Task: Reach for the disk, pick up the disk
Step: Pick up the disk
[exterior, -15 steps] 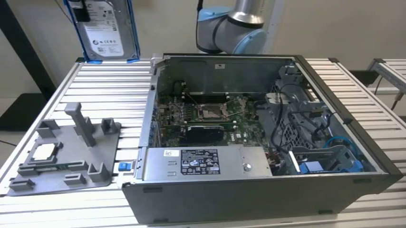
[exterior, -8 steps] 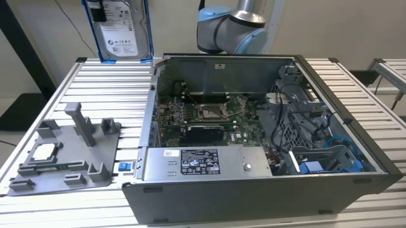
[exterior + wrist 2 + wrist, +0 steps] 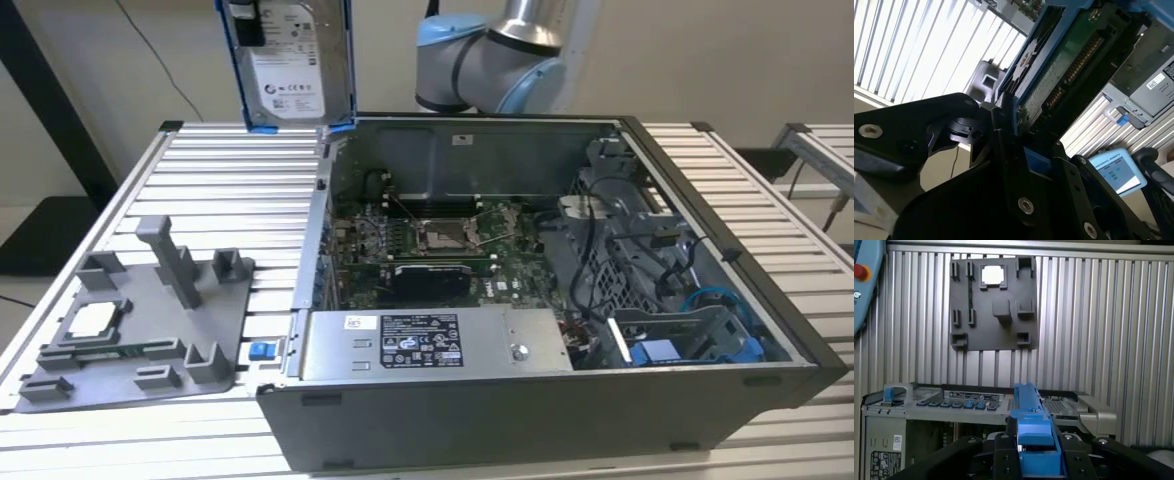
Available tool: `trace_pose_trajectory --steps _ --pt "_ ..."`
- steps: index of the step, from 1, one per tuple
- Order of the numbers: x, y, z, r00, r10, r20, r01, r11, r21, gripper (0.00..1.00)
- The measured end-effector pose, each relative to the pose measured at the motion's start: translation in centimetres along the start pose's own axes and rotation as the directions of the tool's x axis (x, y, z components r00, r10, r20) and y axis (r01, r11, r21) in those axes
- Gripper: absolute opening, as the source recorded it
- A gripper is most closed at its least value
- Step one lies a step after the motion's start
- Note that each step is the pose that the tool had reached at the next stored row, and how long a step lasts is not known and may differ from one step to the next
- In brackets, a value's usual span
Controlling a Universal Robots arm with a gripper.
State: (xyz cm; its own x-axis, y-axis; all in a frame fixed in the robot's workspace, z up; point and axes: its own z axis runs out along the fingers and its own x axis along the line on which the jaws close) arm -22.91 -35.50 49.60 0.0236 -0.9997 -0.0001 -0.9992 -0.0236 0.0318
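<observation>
The disk (image 3: 287,65), silver-grey with a white label and a blue bracket, hangs upright in the air above the table's far side, at the exterior view's left of the open computer case. In the first wrist view my gripper (image 3: 1036,440) is shut on it, with black fingers (image 3: 1004,450) pressing both sides of the blue bracket (image 3: 1031,415). The second wrist view looks along the disk's green circuit-board underside (image 3: 1064,65), clamped in the same gripper (image 3: 1021,125).
The open computer case (image 3: 787,330) lies on the ribbed aluminium table (image 3: 227,190), with a grey labelled box (image 3: 427,345) at its near side. A grey fixture plate (image 3: 134,330) holding a small square chip (image 3: 94,318) lies on the exterior view's left. The arm's base (image 3: 487,60) stands behind the case.
</observation>
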Motion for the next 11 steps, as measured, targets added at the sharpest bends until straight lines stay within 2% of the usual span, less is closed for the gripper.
trace_pose_trajectory --steps 11 --pt "0.12 -5.03 -0.16 1.0 0.0 0.0002 0.0 1.0 -0.0074 0.0"
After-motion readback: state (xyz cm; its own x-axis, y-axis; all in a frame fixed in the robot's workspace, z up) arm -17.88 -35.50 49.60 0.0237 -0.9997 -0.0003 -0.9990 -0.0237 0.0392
